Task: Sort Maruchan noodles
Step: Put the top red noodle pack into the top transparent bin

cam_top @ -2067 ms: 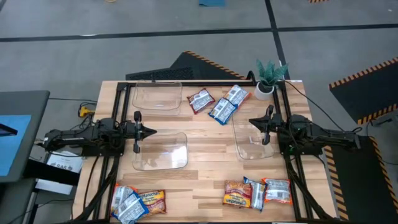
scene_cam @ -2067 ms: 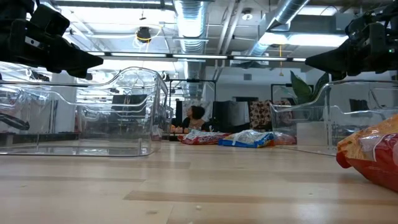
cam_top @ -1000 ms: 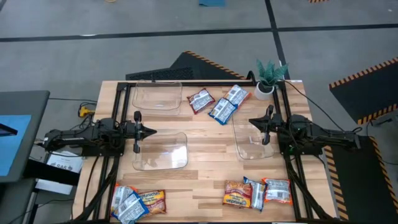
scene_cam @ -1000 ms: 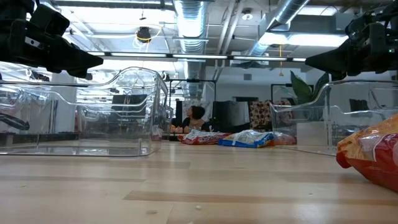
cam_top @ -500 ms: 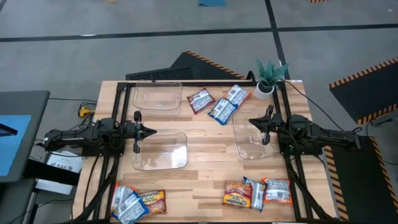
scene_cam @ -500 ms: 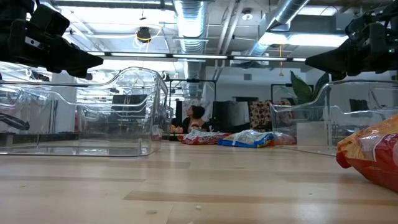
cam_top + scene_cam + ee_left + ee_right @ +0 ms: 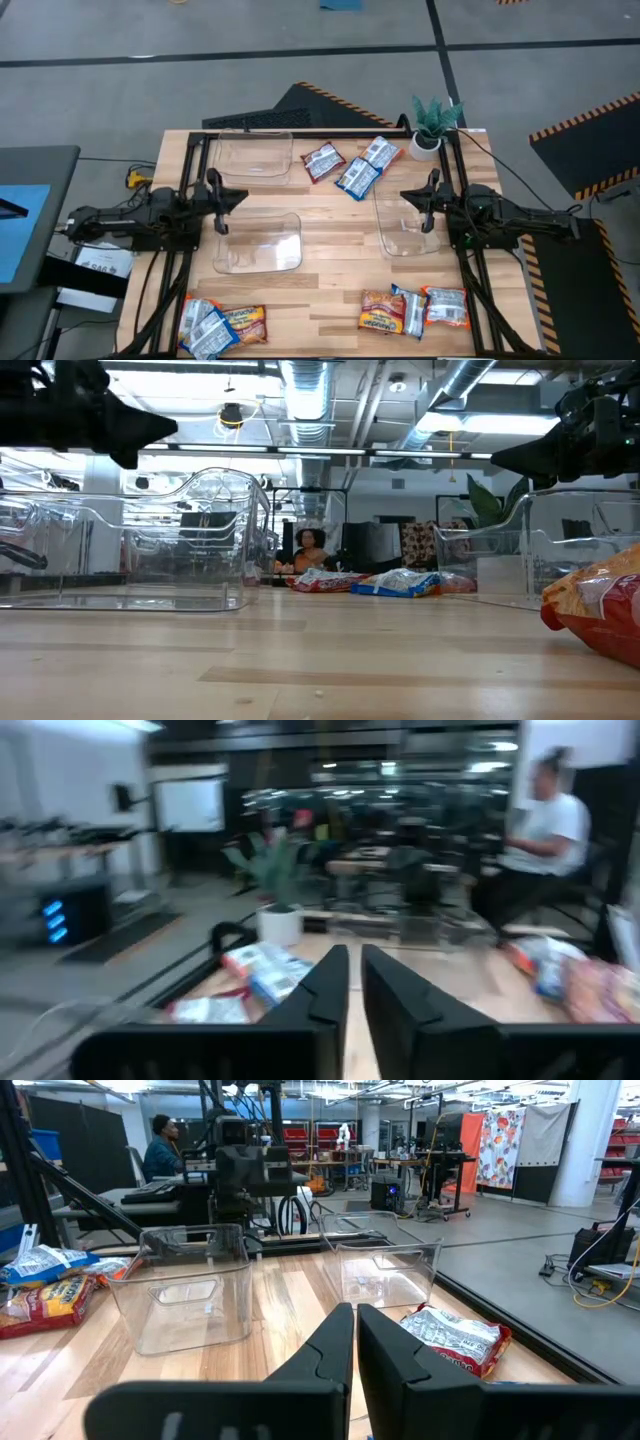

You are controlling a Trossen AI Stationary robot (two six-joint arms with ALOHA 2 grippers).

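The left gripper (image 7: pixel 222 195) hangs over the table's left side, above the far left corner of the near left bin (image 7: pixel 259 243); its wrist view shows its fingers (image 7: pixel 325 990) close together with only a thin gap, holding nothing. The right gripper (image 7: pixel 417 199) hangs over the left edge of the right bin (image 7: pixel 404 223), its fingers (image 7: pixel 333 1342) likewise nearly together and empty. A third bin (image 7: pixel 252 155) stands at the far left of the table (image 7: pixel 330 225). The noodle packets lie in three clusters, none inside a bin. At the far middle, between the third bin and a potted plant (image 7: pixel 432 124), lie a red packet (image 7: pixel 323 161), a blue one and an orange-edged one (image 7: pixel 357 177) (image 7: pixel 381 152). At the near left corner a blue packet (image 7: pixel 204 325) overlaps an orange one (image 7: pixel 241 320). At the near right lie an orange packet (image 7: pixel 381 311), a blue one (image 7: pixel 410 306) and a red-and-yellow one (image 7: pixel 446 307), just beside each other. In the low view a packet (image 7: pixel 597 610) fills the right edge, and a person (image 7: pixel 311 546) shows in the room beyond the table.
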